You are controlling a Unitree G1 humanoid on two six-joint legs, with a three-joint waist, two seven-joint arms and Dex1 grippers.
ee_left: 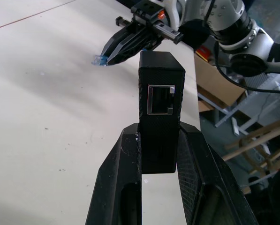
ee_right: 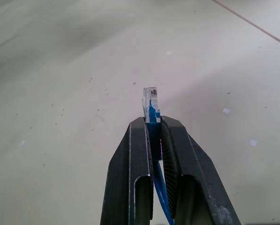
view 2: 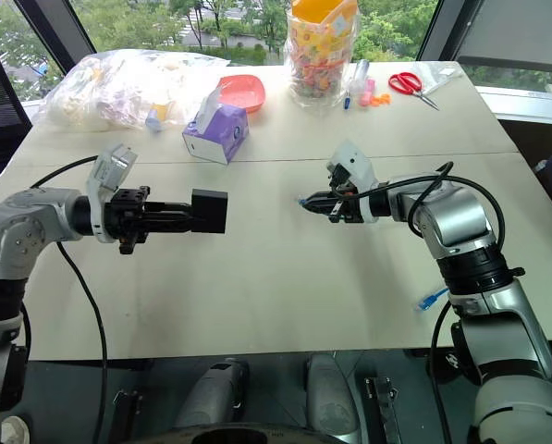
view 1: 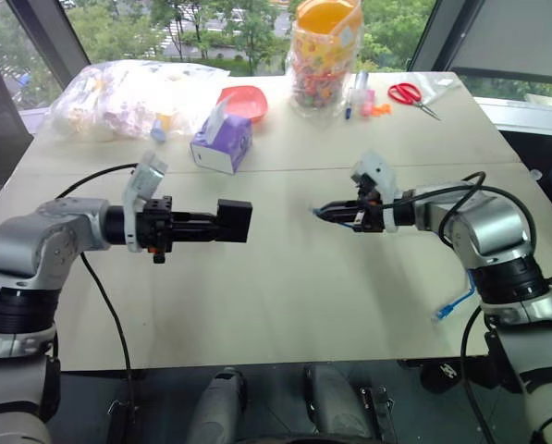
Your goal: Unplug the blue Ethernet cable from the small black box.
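My left gripper (view 1: 215, 224) is shut on the small black box (view 1: 235, 221), held level above the table with its socket (ee_left: 160, 100) empty and facing right. My right gripper (view 1: 324, 213) is shut on the blue Ethernet cable just behind its clear plug (ee_right: 150, 99), which sticks out past the fingertips. Plug and box are apart, with a gap of bare table between them. The cable's other end (view 1: 451, 305) lies beside my right arm on the table top.
A purple tissue box (view 1: 222, 141) stands behind the left gripper. Farther back are a plastic bag (view 1: 128, 97), a red bowl (view 1: 246, 98), a jar of sweets (view 1: 325, 55) and red scissors (view 1: 407, 93). The table's front edge (view 1: 257, 363) is close below the arms.
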